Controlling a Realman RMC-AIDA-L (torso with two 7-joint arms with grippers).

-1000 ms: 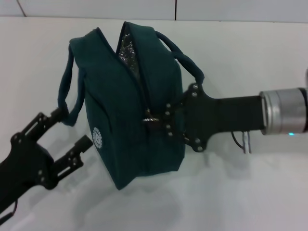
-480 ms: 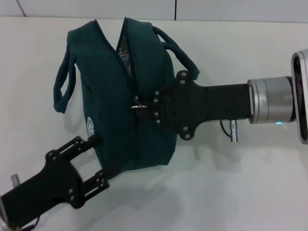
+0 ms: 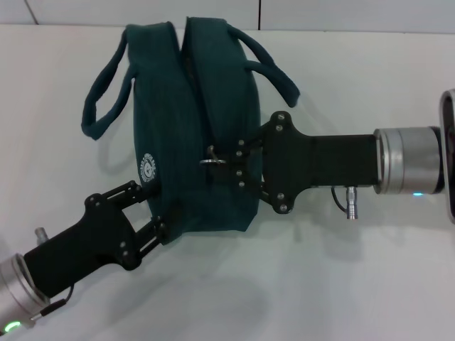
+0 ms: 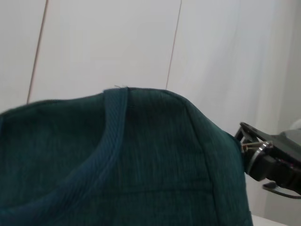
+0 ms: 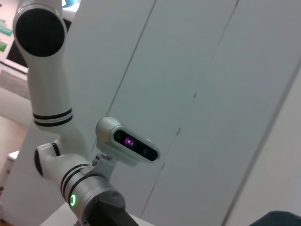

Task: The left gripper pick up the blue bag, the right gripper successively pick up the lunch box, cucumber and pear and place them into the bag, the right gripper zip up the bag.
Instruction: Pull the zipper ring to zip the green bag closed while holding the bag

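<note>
- Since earlier, left gripper (image 3: 158, 211) has shifted right, its fingers now closing on one blue bag (image 3: 192, 128) at its lower edge.
- Right gripper (image 3: 226, 165) pinches the zipper pull (image 3: 211, 159); two handles beyond.

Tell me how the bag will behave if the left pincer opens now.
The bag is soft fabric and its handles droop, so it would probably sag. The left pincer is still closing on its lower end while the right pincer grips the zipper pull.
</note>
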